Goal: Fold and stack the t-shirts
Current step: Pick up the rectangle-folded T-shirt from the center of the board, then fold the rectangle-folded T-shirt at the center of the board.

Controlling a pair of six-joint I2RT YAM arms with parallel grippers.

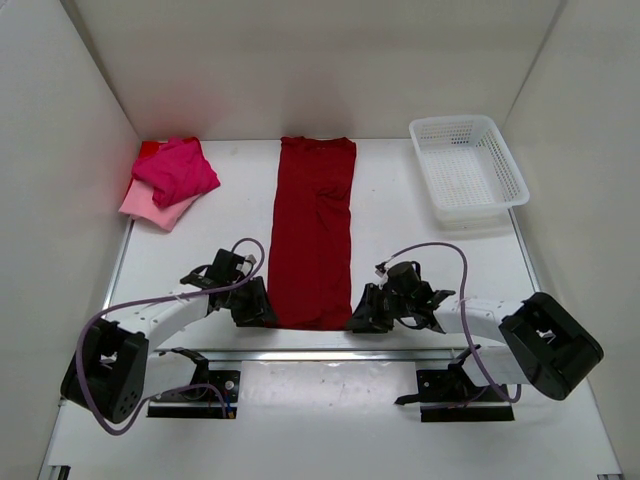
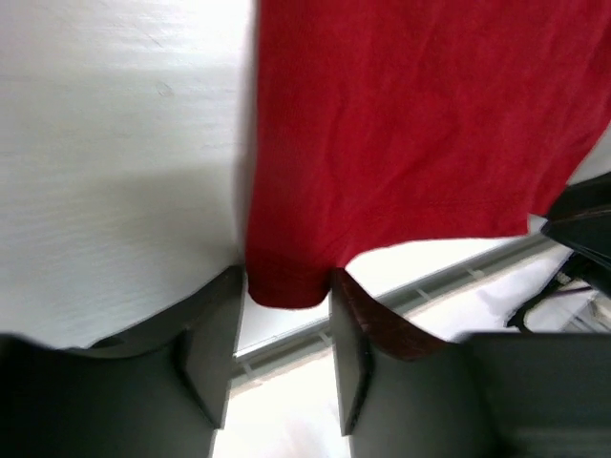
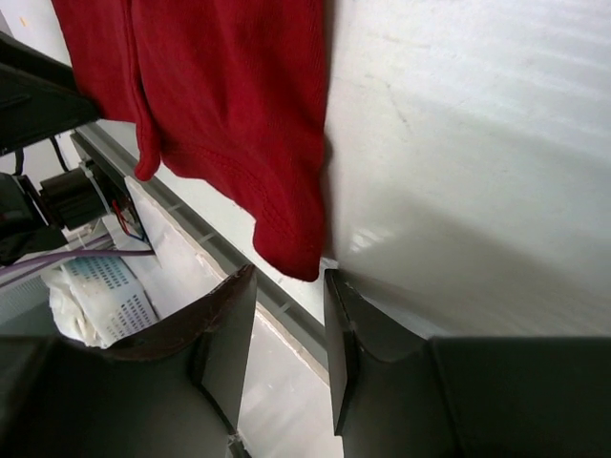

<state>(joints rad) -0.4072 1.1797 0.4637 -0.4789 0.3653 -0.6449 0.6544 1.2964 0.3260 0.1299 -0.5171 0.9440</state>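
top external view: down the middle of the table [image 1: 230, 210], a dark red shirt [image 1: 312, 240] folded into a long narrow strip, running far to near. at its near left corner, the left gripper [image 1: 265, 312], jaws part open, hem corner [image 2: 286, 286] lying in the gap between the fingers [image 2: 215, 334]. at the near right corner, the right gripper [image 1: 362, 318], jaws part open, holding nothing, hem [image 3: 291, 253] just beyond the tips. far left, a hot pink shirt [image 1: 178, 168] bunched on a pale pink shirt [image 1: 150, 207]. far right, a white basket [image 1: 468, 122].
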